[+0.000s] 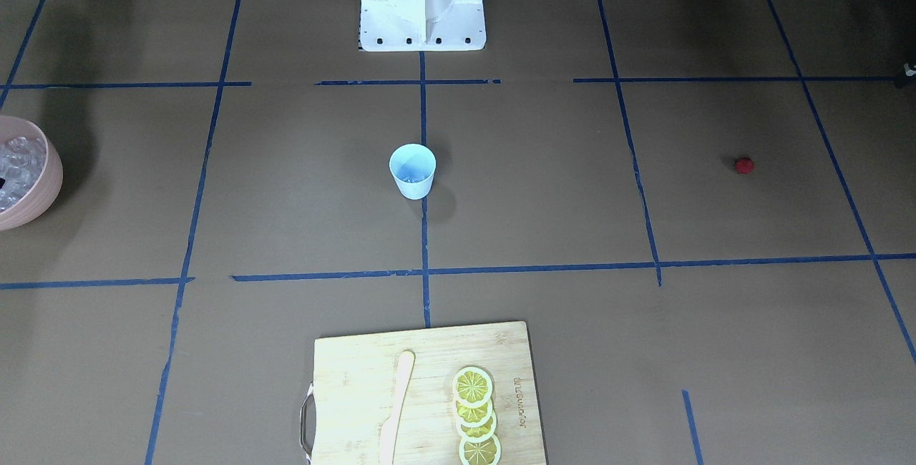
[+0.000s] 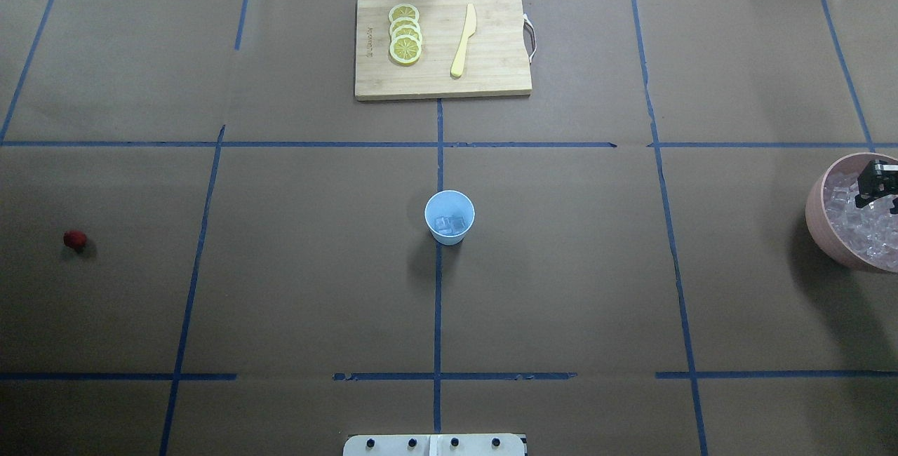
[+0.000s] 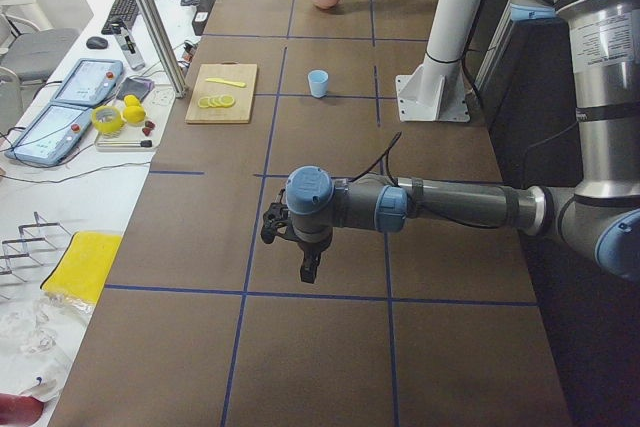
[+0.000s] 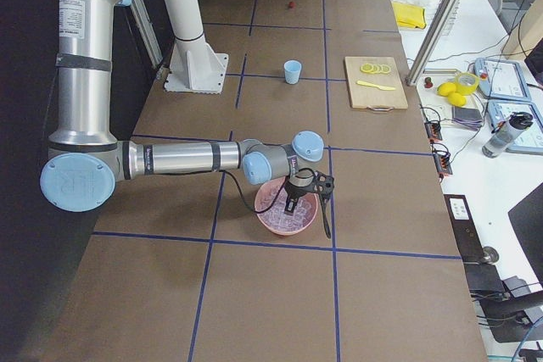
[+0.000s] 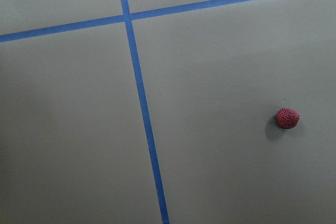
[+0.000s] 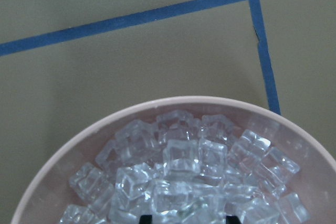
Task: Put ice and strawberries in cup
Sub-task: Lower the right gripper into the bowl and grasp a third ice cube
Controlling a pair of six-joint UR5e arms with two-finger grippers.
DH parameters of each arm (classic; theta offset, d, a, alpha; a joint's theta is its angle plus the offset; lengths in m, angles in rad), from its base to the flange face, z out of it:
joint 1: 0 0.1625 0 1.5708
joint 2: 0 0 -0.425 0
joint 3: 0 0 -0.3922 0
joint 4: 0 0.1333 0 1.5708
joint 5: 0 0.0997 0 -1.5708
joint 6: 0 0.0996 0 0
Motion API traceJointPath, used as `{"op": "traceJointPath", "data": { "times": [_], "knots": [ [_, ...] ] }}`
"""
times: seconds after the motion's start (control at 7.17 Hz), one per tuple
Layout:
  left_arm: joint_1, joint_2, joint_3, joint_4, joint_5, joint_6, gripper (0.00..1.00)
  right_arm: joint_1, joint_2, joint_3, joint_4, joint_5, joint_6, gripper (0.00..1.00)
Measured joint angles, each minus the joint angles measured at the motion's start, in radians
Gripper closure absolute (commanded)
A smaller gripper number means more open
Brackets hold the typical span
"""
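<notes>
In the table's middle the cup [image 2: 450,217] stands upright with a few cubes of ice [image 2: 450,223] in its bottom. Well off to the cup's left the strawberry [image 2: 75,239] lies on the paper. The left gripper [image 3: 305,265] hovers over that side; I cannot tell its spread. Far right of the cup, the right gripper [image 2: 877,186] hangs with fingers half open over the ice-filled pink bowl [image 2: 817,210].

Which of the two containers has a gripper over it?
The pink bowl on the robot's right, under the right gripper; the small blue cup stands unattended.
</notes>
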Motion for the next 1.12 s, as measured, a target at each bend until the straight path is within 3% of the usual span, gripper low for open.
{"op": "traceJointPath", "data": {
  "times": [0.42, 0.7, 1.12],
  "knots": [
    [0.0, 0.0, 0.0, 0.0, 0.0, -0.001, 0.0, 0.003, 0.0, 0.003, 0.0, -0.001, 0.0, 0.78],
    [0.0, 0.0, 0.0, 0.0, 0.0, 0.0, 0.0, 0.009, -0.001, 0.009, 0.001, -0.001, 0.0, 0.96],
    [0.0, 0.0, 0.0, 0.0, 0.0, 0.0, 0.0, 0.04, -0.011, 0.096, 0.001, -0.001, 0.0, 0.97]
  ]
}}
